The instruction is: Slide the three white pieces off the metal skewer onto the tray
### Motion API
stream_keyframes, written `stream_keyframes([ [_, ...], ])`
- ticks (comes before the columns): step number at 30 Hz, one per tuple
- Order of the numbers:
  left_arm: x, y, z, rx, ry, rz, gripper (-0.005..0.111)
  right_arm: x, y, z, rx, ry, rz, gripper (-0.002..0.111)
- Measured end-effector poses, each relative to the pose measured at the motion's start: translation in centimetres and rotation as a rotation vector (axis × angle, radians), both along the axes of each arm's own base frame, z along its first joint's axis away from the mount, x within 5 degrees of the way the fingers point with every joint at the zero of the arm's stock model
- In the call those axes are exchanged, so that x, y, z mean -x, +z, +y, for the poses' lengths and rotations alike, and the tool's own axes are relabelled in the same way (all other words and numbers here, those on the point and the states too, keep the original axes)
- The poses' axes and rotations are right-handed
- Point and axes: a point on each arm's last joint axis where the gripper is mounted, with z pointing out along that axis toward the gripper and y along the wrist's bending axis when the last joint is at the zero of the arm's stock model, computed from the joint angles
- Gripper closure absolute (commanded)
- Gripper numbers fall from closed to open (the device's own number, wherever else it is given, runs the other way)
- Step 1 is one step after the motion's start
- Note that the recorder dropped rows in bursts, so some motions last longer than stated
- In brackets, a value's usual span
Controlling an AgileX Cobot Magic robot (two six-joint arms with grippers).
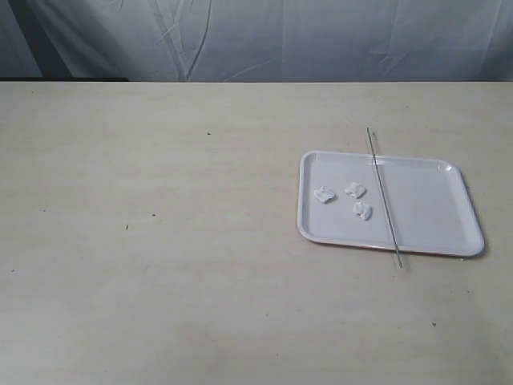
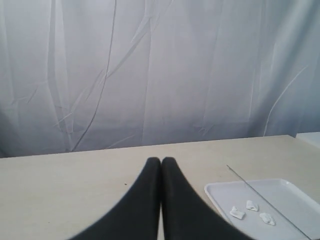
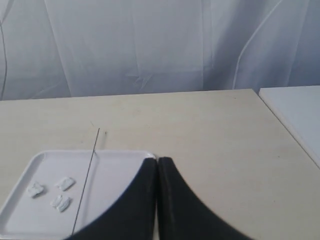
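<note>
Right gripper (image 3: 157, 161) pressed together, nearer tray; left gripper (image 2: 161, 161) likewise. Bare thin grey metal skewer (image 1: 383, 196) spans flat white plastic tray (image 1: 433, 212); three small white lumps (image 1: 355, 191) loose beside it.

surface: wide, flat, pale beige matte tabletop (image 1: 160, 265), fills most of the exterior view | marks: a few tiny dark specks (image 1: 127, 227) scattered on it | backdrop: wrinkled, pale grey-white cloth curtain (image 1: 280, 40) hanging behind the tabletop's far edge | extra: flat white panel (image 3: 297, 112) beyond one side edge, cut off by the right wrist view
</note>
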Motion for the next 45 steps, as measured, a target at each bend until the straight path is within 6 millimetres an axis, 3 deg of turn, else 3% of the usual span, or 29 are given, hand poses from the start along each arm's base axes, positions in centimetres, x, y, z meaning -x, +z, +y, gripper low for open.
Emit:
stream_keyframes([
  [11, 1.0, -0.9, 0.2, -0.008, 0.044, -0.075, 0.107, -0.4, -5.2, 0.4, 0.022, 0.005, -0.07, 0.108],
  [23, -0.3, -5.5, 2.3, 0.035, 0.236, 0.008, 0.107, -1.2, -9.0, 1.1, 0.073, 0.077, -0.06, 0.108],
  [28, -0.3, -5.5, 2.9, 0.017, 0.288, -0.009, 0.107, -1.4, -10.5, 1.2, 0.068, 0.083, -0.034, 0.108],
  [36, -0.4, -5.4, 3.3, -0.063, 0.337, -0.039, 0.107, -1.5, -11.1, 1.2, 0.071, 0.082, -0.026, 0.108],
  [41, -0.3, -5.0, 3.3, 0.05, 0.333, -0.051, 0.107, -1.5, -11.1, 1.2, 0.071, 0.083, -0.028, 0.108],
  [45, -0.3, -4.7, 3.6, -0.06, 0.383, -0.123, 0.107, -1.5, -11.1, 1.2, 0.046, 0.077, -0.029, 0.108],
])
